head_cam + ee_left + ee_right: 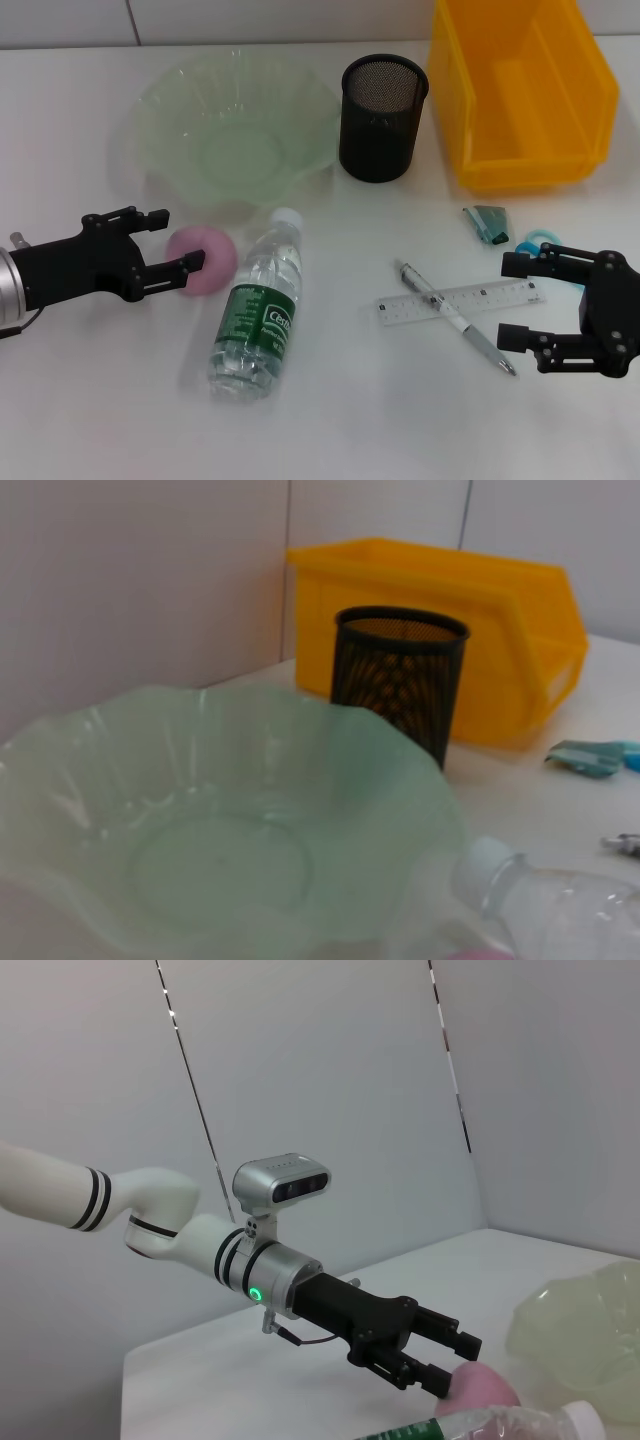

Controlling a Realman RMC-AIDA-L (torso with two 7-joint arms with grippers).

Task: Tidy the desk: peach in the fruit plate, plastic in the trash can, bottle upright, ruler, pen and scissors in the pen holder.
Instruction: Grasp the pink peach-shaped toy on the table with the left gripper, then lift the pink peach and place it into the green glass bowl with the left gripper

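Note:
A pink peach (pixel 210 260) lies on the table beside a lying water bottle (pixel 258 305). My left gripper (pixel 178 240) is open, its fingertips at the peach's left side; the right wrist view shows this gripper (pixel 450 1365) at the peach (pixel 482 1392). The green fruit plate (pixel 235 130), black mesh pen holder (pixel 383 115) and yellow trash bin (pixel 520 90) stand at the back. A pen (pixel 455 315) lies across a clear ruler (pixel 400 308). A teal plastic scrap (pixel 488 222) and blue scissor handles (pixel 540 240) lie by my right gripper (pixel 510 300), which is open above the ruler's right end.
The left wrist view shows the fruit plate (pixel 200 820) close up, with the pen holder (pixel 400 675), the bin (pixel 450 610) and the plastic scrap (pixel 585 757) behind it and the bottle's cap (pixel 485 875) beside it. A wall runs behind the table.

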